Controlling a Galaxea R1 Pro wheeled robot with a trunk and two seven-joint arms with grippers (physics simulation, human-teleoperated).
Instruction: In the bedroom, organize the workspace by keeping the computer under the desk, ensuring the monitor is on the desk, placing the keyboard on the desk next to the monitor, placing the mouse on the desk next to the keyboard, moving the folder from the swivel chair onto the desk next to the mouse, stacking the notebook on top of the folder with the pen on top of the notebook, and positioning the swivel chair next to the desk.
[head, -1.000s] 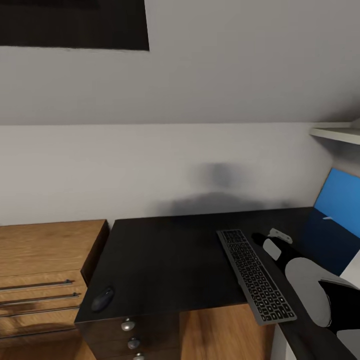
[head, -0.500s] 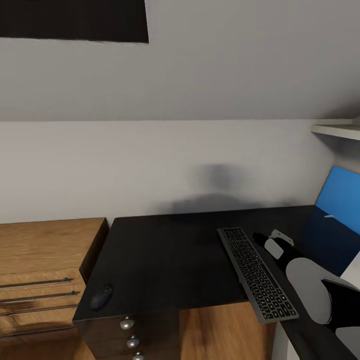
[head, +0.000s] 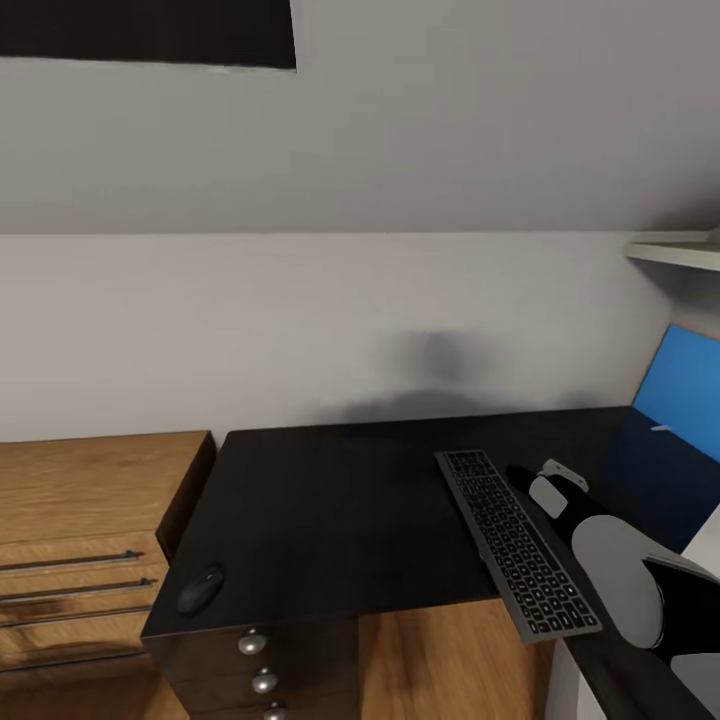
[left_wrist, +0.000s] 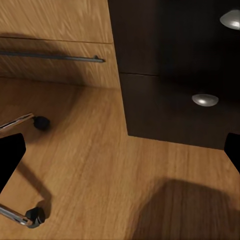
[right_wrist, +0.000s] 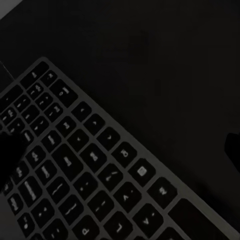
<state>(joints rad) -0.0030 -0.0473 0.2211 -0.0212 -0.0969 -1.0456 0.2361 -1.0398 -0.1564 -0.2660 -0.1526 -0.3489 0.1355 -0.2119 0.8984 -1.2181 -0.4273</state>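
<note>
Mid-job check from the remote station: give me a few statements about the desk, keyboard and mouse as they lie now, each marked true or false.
1. The keyboard lies on the desk, one end past the front edge. True.
2. The mouse sits beside the keyboard. False: it lies far off, at the desk corner near the wooden dresser.
3. The monitor stands on the desk. True.
4. The drawer unit has round silver knobs. True.
5. The right arm is alongside the keyboard. True.
</note>
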